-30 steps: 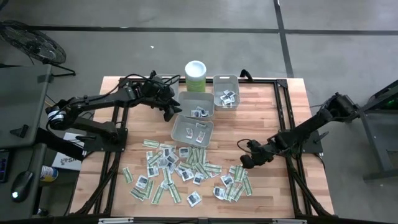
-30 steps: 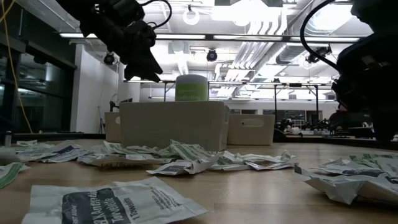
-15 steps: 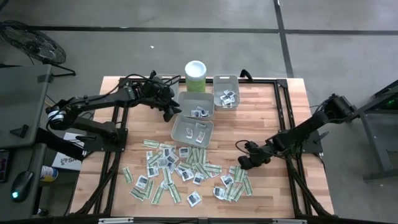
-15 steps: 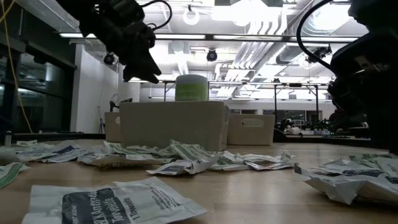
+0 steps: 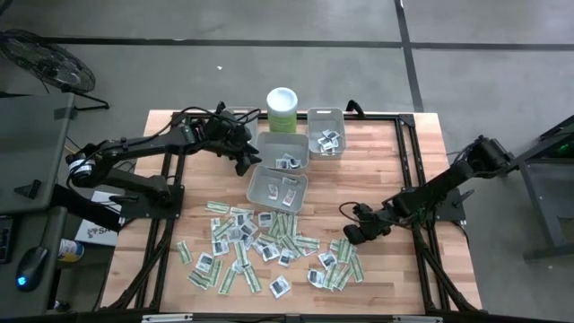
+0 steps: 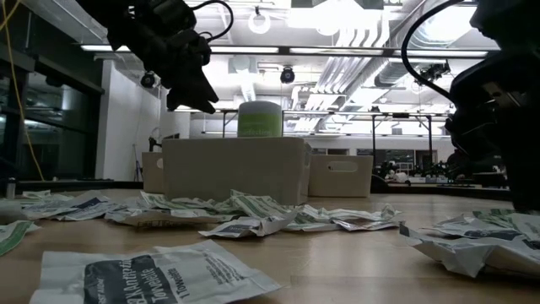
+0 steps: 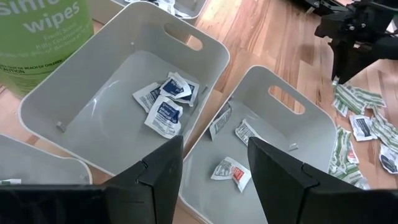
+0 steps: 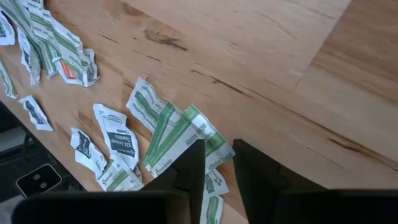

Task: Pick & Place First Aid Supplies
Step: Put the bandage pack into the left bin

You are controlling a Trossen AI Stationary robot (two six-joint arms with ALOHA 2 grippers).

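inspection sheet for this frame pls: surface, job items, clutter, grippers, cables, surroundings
Surface: wooden table, bare on its right part.
Job's things: packets scattered loose across the front; a few already in four grey bins.
Clutter: green wipes canister behind the bins.
Grippers: left gripper open over the bins, empty; right gripper low at the green-striped packets, grip unclear.
Cables: black loop on right arm.
Surroundings: fan on floor, left.

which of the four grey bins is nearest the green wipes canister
The middle bin, holding a few white square packets, sits right beside the wipes canister; the other three bins lie farther away.
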